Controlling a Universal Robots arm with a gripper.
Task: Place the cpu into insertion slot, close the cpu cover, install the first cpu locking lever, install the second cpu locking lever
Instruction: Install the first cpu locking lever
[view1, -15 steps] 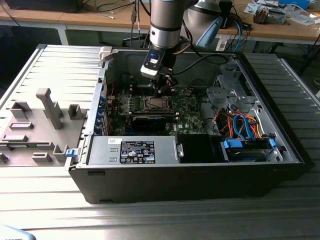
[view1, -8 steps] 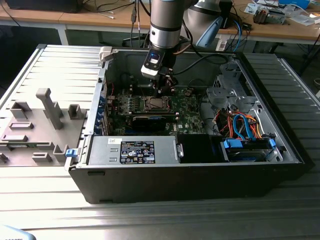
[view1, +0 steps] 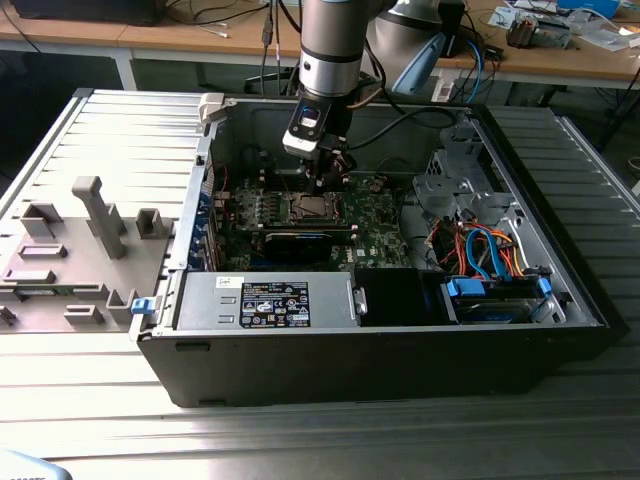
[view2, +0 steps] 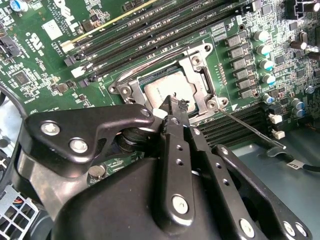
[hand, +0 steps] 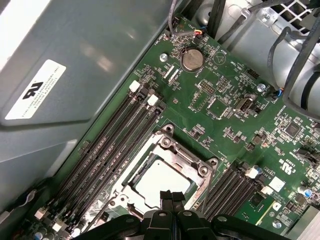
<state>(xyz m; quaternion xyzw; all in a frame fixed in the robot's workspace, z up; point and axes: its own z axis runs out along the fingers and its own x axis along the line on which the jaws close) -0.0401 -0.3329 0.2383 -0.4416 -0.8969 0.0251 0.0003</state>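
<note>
Down inside an open computer case (view1: 400, 350) lying on its side, the arm's gripper (view1: 322, 180) hangs over a green motherboard (view1: 385, 225), just above the insertion slot (view1: 313, 208); in both wrist views the gripper (view2: 172, 102) (hand: 171, 196) has its two black fingers pressed together, and nothing can be seen between them; the joined tips sit right at one edge of the socket, close over the cpu (view2: 167, 89) (hand: 162, 182); the cpu lies flat in the slot, its pale metal top showing; the cpu cover (view2: 200, 82) (hand: 172, 150) lies down around it, framing it through its square window; in the second wrist view a thin metal locking lever (view2: 250, 129) slants away from one corner of the socket, across the long black slots beside it.
</note>
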